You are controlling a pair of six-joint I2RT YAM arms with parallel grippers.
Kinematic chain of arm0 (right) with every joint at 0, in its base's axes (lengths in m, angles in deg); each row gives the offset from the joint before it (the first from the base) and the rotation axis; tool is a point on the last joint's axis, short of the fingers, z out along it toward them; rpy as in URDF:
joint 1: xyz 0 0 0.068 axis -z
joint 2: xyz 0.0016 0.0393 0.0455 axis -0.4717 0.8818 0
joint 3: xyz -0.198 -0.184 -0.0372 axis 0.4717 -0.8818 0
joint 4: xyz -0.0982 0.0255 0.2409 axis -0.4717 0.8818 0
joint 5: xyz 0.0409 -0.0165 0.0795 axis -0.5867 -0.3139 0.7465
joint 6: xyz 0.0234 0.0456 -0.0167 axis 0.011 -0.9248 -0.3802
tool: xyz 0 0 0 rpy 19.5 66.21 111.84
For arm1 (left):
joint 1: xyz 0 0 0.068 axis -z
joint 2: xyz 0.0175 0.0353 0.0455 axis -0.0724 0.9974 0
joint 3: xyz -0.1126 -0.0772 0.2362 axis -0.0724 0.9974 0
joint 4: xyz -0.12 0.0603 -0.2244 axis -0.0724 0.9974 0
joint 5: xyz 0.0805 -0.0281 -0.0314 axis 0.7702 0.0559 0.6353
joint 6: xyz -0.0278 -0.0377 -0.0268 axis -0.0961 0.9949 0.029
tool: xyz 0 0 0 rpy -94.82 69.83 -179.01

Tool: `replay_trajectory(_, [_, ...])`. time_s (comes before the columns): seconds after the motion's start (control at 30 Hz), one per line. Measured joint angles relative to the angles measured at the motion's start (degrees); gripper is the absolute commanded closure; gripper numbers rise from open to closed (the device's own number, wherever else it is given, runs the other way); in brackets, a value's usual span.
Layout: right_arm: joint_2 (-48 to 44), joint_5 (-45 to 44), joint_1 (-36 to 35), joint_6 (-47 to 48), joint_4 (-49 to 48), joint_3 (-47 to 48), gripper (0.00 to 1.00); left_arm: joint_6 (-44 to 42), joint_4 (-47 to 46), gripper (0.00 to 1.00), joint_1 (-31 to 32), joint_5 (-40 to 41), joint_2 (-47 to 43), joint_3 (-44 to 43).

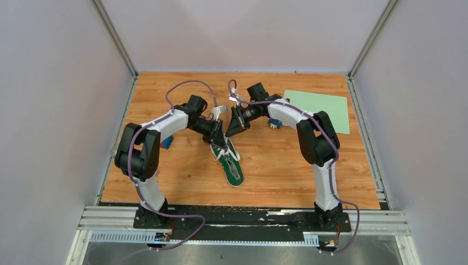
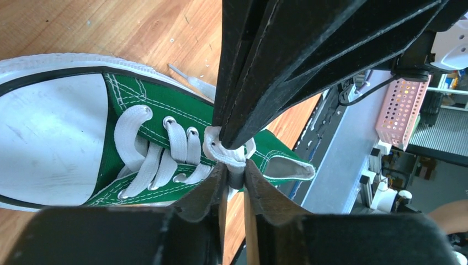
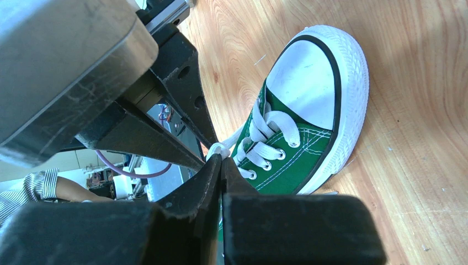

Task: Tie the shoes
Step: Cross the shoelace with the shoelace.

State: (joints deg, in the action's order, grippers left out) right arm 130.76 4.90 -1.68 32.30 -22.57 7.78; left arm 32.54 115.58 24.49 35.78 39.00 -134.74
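You had the green canvas sneaker point(image 1: 232, 168) lying on the wooden worktop point(image 1: 287, 171), with the pale green mat point(image 1: 323, 110) well off to the sneaker's far right. Over the sneaker's top eyelets, your right pincer point(image 3: 221, 163) was pinched tight on the white laces point(image 2: 165, 152). Your left pincer point(image 2: 236, 182) stood narrow, nipping the same bunch of lace from the opposite side.

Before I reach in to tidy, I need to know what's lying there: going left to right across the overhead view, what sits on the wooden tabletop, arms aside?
On the wood: small blue object → green canvas sneaker with white laces → small blue-and-white object → flat pale green rectangular mat.
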Motion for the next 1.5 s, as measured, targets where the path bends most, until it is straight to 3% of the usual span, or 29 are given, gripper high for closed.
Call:
replay_trajectory(0.13, [-0.2,0.0,0.0,0.4,0.0,-0.1,0.79,0.2,-0.2,0.87,0.0,-0.4,0.0,0.0])
replay_trajectory(0.27, [-1.3,-0.4,0.1,1.4,-0.2,-1.5,0.7,0.1,-0.7,0.85,0.0,-0.8,0.0,0.3])
replay_trajectory(0.6, [-12.8,-1.9,1.8,12.8,-1.2,-17.8,0.61,0.0,-2.6,0.86,0.0,-2.5,0.0,2.9])
replay_trajectory(0.93, [-12.0,-2.8,-2.2,23.8,-3.3,-19.8,0.57,0.1,-3.2,0.84,-0.9,-3.2,0.0,2.9])
replay_trajectory(1.03, [-10.7,-2.8,-3.1,25.2,-3.3,-19.8,0.64,0.1,-3.3,0.85,-1.5,-3.5,0.0,2.9])
replay_trajectory(1.2, [-9.0,-3.0,-4.1,25.8,-3.1,-19.8,0.98,0.1,-3.3,0.83,-1.9,-4.0,0.0,2.9])
replay_trajectory(1.3, [-8.5,-3.1,-4.1,25.4,-2.7,-19.3,1.0,0.1,-3.4,0.77,-1.9,-4.2,0.0,2.9])
replay_trajectory(1.4, [-8.5,-2.9,-4.1,25.1,-2.4,-18.9,1.0,0.1,-3.8,0.65,-1.9,-4.4,0.0,3.4])
replay_trajectory(1.5, [-8.5,-2.7,-4.1,24.9,-2.1,-18.5,1.0,0.3,-4.0,0.62,-1.9,-4.4,0.0,3.6])
